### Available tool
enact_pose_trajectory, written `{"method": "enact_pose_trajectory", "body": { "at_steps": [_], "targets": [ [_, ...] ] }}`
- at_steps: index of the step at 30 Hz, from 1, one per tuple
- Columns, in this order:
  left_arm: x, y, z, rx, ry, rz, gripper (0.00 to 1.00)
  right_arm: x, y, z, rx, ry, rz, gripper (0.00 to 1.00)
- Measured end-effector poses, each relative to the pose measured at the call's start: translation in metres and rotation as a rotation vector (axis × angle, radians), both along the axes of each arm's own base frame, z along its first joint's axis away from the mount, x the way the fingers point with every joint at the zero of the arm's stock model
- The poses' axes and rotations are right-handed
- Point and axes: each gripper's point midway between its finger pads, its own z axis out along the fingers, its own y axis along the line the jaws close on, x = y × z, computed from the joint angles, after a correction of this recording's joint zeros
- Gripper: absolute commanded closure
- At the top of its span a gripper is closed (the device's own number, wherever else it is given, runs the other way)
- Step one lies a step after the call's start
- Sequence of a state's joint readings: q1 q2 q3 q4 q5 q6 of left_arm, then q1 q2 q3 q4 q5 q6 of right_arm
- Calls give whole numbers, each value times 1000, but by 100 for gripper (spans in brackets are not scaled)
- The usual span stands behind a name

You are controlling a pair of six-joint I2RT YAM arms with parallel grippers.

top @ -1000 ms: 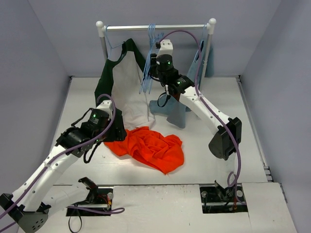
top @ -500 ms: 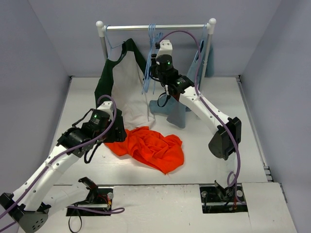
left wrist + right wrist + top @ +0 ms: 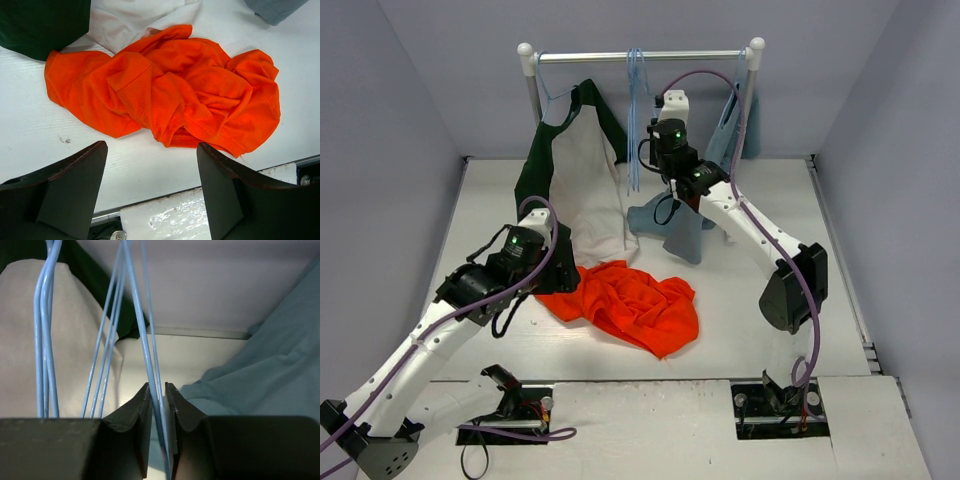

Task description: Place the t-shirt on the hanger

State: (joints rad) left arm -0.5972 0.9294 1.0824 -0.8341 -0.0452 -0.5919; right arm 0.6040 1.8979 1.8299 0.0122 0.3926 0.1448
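The bunch of pale-blue hangers (image 3: 635, 120), splayed leftward half a second ago, is now seen hanging straight from the rail (image 3: 590, 57), the right arm having shifted rightward. The right pincer (image 3: 157, 389) is closed on the thin wires of one hanger (image 3: 152, 372), which is judged secured but not yet unhooked. The orange t-shirt (image 3: 625, 305) is left crumpled on the table (image 3: 490, 210), beneath the left pincer (image 3: 151, 150), which is held wide open and empty.

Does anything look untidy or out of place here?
Yes. The t-shirt lies crumpled in a heap on the table. The grey-blue garment also slumps in folds onto the table below the rail instead of hanging straight.
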Motion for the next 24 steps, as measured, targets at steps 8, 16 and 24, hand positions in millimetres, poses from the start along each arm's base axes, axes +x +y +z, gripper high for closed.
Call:
{"method": "enact_pose_trajectory", "body": {
  "at_steps": [8, 16, 24],
  "targets": [
    [0, 0, 0, -1, -1, 0, 32, -8, -20, 32, 2, -52, -27, 100],
    [0, 0, 0, -1, -1, 0, 32, -15, -31, 47, -25, -80, -40, 100],
    [-1, 1, -5, 3, 11, 3, 32, -27, -42, 63, -67, -107, -34, 100]
  ]
}}
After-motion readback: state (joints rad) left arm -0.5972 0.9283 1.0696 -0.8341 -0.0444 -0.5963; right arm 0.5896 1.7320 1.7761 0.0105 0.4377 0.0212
